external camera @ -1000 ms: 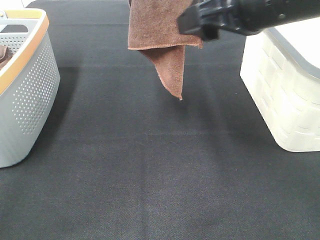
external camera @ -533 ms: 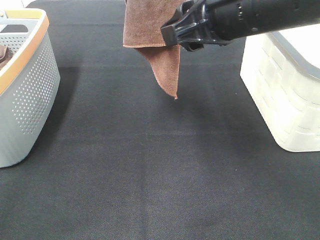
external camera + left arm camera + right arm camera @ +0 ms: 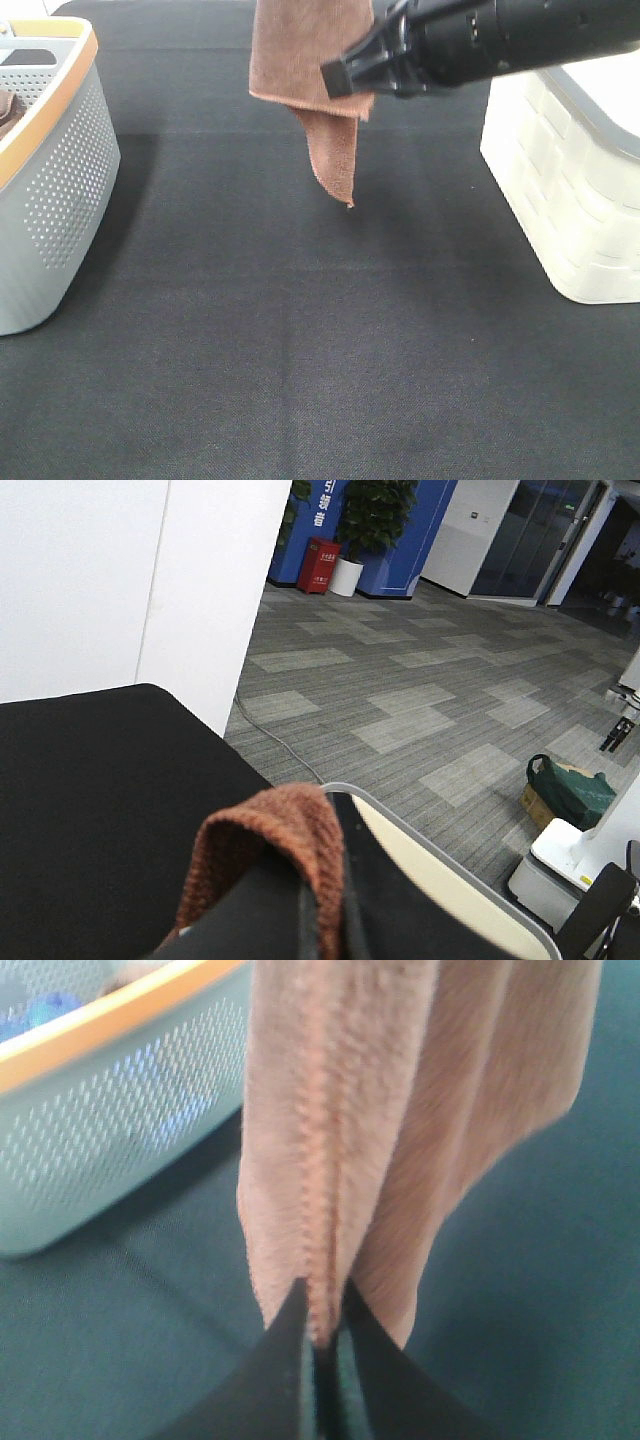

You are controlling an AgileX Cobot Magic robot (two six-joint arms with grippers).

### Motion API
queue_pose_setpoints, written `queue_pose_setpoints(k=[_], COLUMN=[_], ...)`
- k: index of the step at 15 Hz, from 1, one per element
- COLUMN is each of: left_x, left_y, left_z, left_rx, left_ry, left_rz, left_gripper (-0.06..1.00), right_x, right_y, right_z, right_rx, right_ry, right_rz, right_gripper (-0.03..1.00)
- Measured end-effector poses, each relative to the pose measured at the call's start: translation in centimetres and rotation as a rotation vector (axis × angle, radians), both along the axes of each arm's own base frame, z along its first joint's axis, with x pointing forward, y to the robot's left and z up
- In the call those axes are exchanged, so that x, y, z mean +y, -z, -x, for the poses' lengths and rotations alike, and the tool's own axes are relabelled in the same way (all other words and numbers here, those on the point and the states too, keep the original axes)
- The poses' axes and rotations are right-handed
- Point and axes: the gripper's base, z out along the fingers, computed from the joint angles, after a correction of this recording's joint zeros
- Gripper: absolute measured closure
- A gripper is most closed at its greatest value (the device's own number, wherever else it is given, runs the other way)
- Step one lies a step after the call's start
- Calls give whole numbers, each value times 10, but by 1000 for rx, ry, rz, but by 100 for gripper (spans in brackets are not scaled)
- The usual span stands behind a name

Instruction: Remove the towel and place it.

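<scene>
The reddish-brown towel hangs in the air over the far middle of the black table, its pointed lower corner just above the cloth. My right gripper reaches in from the right and is shut on the towel's edge. The right wrist view shows its fingers pinching the stitched hem of the towel. In the left wrist view, my left gripper is shut on a fold of the towel. The left gripper is out of the exterior high view.
The grey perforated basket with an orange rim stands at the left edge and also shows in the right wrist view. A white basket stands at the right, and its rim shows in the left wrist view. The black table lies between them.
The right arm has moved left across the towel. The towel has shifted slightly left and its hanging corner has dropped a little lower.
</scene>
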Motion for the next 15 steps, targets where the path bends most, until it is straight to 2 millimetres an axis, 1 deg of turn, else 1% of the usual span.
queue_pose_setpoints(k=[1,3,4,6,7,9,11,13,14,15], left_x=[0,2,5,11,11,21,29,36,43,43], left_y=[1,4,10,22,22,33,41,46,53,53], left_z=[0,-2,-3,-5,-5,-7,-7,-7,-13,-13], left_rx=[-6,-21,0,63,63,134,189,221,254,254], left_ry=[-5,-26,-50,-105,-105,-176,-226,-259,-304,-304], left_rz=[-22,-87,-161,-297,-297,-424,-545,-625,-678,-678], left_gripper=[94,94,94,94,94,94,94,94,94,94], right_x=[0,1,1,-1,-1,-7,-14,-22,-26,-26], right_y=[1,-5,-14,-27,-27,-42,-58,-76,-90,-90], right_z=[1,5,8,11,11,11,6,-2,-12,-12], right_rx=[23,95,151,205,205,229,205,120,38,38], right_ry=[-9,-49,-90,-118,-118,-86,-2,98,171,171], right_rz=[13,61,123,196,196,270,314,343,367,367], right_gripper=[97,97,97,97,97,97,97,97,97,97])
